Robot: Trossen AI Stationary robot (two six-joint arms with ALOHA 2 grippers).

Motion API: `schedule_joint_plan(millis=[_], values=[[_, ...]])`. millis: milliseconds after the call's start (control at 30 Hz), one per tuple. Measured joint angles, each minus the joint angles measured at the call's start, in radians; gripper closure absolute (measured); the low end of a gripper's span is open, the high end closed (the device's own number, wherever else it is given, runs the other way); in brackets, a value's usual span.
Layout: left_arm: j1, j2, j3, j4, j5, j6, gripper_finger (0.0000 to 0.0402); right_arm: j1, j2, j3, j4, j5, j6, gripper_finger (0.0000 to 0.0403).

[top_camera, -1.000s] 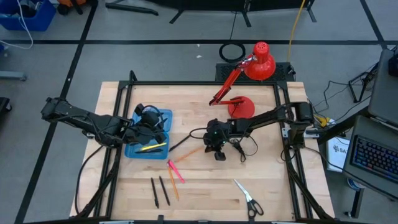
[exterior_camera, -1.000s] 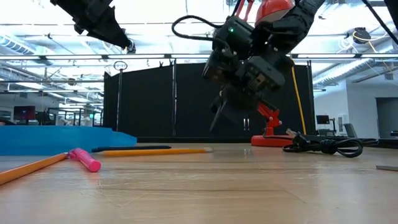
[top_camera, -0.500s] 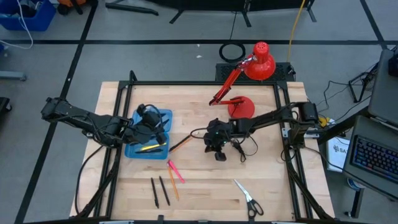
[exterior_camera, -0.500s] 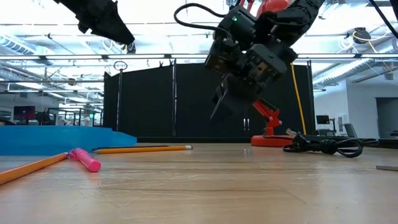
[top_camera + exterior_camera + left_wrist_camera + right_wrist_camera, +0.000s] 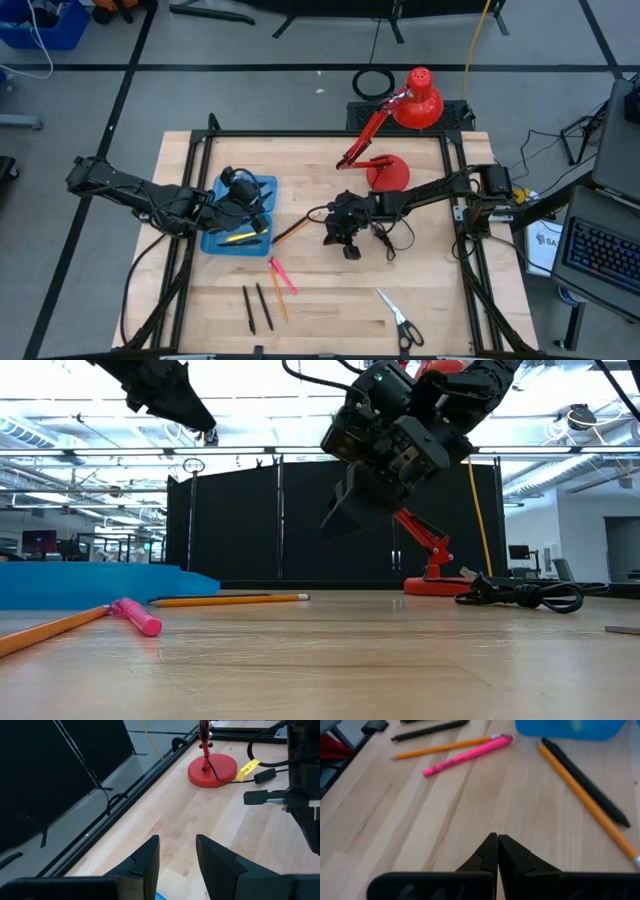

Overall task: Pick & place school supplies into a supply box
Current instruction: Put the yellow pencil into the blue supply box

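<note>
The translucent blue supply box (image 5: 238,218) lies open at the table's left, with a yellow pen (image 5: 246,237) inside. My left gripper (image 5: 258,208) hangs open above it (image 5: 175,856). My right gripper (image 5: 340,238) is shut (image 5: 497,852) and hovers clear of the table (image 5: 338,518), right of the box. An orange pencil (image 5: 590,802) and a black pen (image 5: 582,780) lie flat side by side between it and the box. Nearer the table's near edge lie a pink marker (image 5: 282,274), another orange pencil (image 5: 278,300), two black pens (image 5: 256,308) and the scissors (image 5: 400,318).
A red desk lamp (image 5: 415,100) stands on its round base (image 5: 387,173) at the table's far right. Its black cable (image 5: 520,596) lies coiled right of my right gripper. A black metal frame (image 5: 300,137) runs along the table's edges.
My right gripper has risen and moved a little toward the table's left. The orange pencil by the box has slid toward the table's left and now lies next to the black pen.
</note>
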Motion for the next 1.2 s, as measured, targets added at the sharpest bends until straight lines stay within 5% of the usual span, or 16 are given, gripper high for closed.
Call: schedule_joint_plan(millis=[900, 1200], values=[[0.0, 0.0, 0.0, -0.003, 0.008, 0.026, 0.0268, -0.014, -0.008, 0.001, 0.22, 0.003, -0.03, 0.0403], [0.0, 0.0, 0.0, -0.002, 0.008, 0.026, 0.0268, -0.055, 0.002, 0.001, 0.258, 0.141, -0.062, 0.0366]])
